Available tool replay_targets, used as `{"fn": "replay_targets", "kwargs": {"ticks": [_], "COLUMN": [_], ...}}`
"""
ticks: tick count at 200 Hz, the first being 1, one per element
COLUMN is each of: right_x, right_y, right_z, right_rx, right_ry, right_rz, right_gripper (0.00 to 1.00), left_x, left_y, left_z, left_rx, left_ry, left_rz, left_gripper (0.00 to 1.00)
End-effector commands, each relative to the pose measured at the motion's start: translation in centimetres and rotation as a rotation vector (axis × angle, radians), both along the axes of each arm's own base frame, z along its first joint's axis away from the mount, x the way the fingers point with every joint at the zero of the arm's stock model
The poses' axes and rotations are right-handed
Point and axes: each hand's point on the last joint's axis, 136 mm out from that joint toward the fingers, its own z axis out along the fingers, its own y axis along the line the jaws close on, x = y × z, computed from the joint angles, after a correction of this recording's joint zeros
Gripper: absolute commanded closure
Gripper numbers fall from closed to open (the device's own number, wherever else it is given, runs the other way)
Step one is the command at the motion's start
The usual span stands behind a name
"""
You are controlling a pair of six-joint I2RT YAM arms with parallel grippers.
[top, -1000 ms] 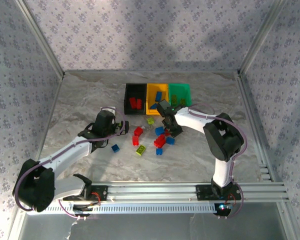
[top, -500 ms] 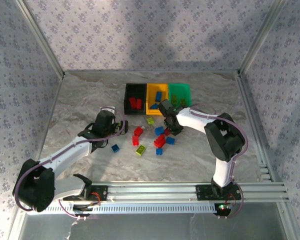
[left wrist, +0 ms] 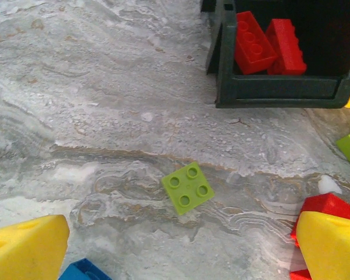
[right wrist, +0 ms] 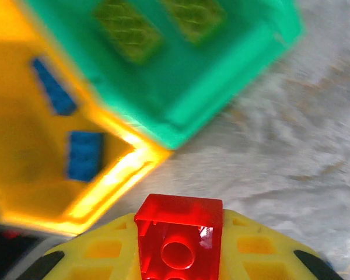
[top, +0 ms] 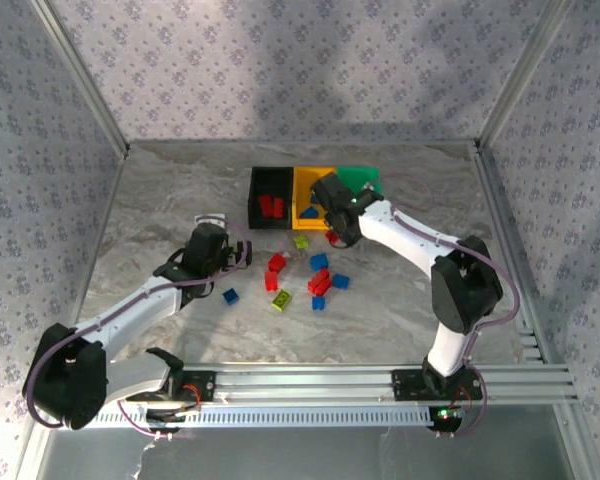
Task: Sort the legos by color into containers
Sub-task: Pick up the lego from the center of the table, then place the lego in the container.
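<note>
Three bins stand in a row near the far edge of the surface (top: 180, 190), about at its middle, touching side by side: the black bin (top: 253, 198) on the left, the yellow bin (top: 305, 183) in the middle, the green bin (top: 360, 177) on the right.

The right gripper (top: 333, 230) is at the near side of the yellow bin. In the right wrist view its jaws are clenched on a red brick (right wrist: 179, 224), its hollow underside showing, between the yellow fingers (right wrist: 105, 251). In this blurred view the near corner where the yellow bin (right wrist: 23, 175) meets the green bin (right wrist: 181, 99) lies ahead. Two blue bricks (right wrist: 84, 154) lie in the yellow bin and two yellow-green bricks (right wrist: 128, 32) in the green one.

The left gripper (top: 242, 252) is over the surface, on the near left side of the black bin. In the left wrist view its jaws (left wrist: 178, 251) stand wide apart and hold nothing. A green square brick (left wrist: 188, 187) lies flat on the surface between the fingers and the black bin (left wrist: 280, 87). Two red bricks (left wrist: 255, 44) lie inside that bin.

The loose bricks (top: 320, 282) are scattered in the middle of the surface, on the near side of the bins: red, blue and yellow-green ones, some touching. A single blue brick (top: 230, 295) lies apart, toward the left edge, near the left arm.
</note>
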Motion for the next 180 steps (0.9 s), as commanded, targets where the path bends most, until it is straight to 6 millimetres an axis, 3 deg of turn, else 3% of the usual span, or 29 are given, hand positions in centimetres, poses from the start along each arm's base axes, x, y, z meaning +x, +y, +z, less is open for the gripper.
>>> {"fn": "replay_targets", "kwargs": {"ticks": [1, 34, 74, 112, 132, 165, 180], "right_x": [1.7, 4.5, 7.7, 11.2, 12.7, 12.6, 12.2], "right_y": [3.0, 10.0, 14.0, 16.2, 16.9, 16.0, 15.4], "right_z": [2.0, 2.4, 1.8, 1.7, 2.1, 3.1, 3.8], "right_rx": [-0.114, -0.106, -0.17, -0.207, -0.236, -0.26, -0.266], "right_ry": [-0.035, -0.051, -0.115, -0.21, -0.259, -0.247, -0.244], "right_rz": [0.194, 0.426, 0.561, 0.624, 0.637, 0.622, 0.619], "right_gripper": [0.73, 0.73, 0.71, 0.66, 0.54, 0.42, 0.42], "left_x": [0.3, 0.4, 0.7, 0.9, 0.8, 0.8, 0.8], "left_y": [1.1, 1.2, 1.6, 1.6, 1.3, 0.7, 0.2], "left_z": [0.4, 0.2, -0.3, -0.5, -0.5, -0.5, -0.5], "left_rx": [-0.007, -0.006, 0.014, 0.021, 0.011, -0.009, -0.023], "left_ry": [-0.019, -0.011, -0.003, 0.006, 0.01, 0.013, 0.019], "left_rz": [0.056, 0.061, 0.074, 0.075, 0.063, 0.035, 0.013], "left_gripper": [0.01, 0.01, 0.01, 0.01, 0.02, 0.01, 0.01]}}
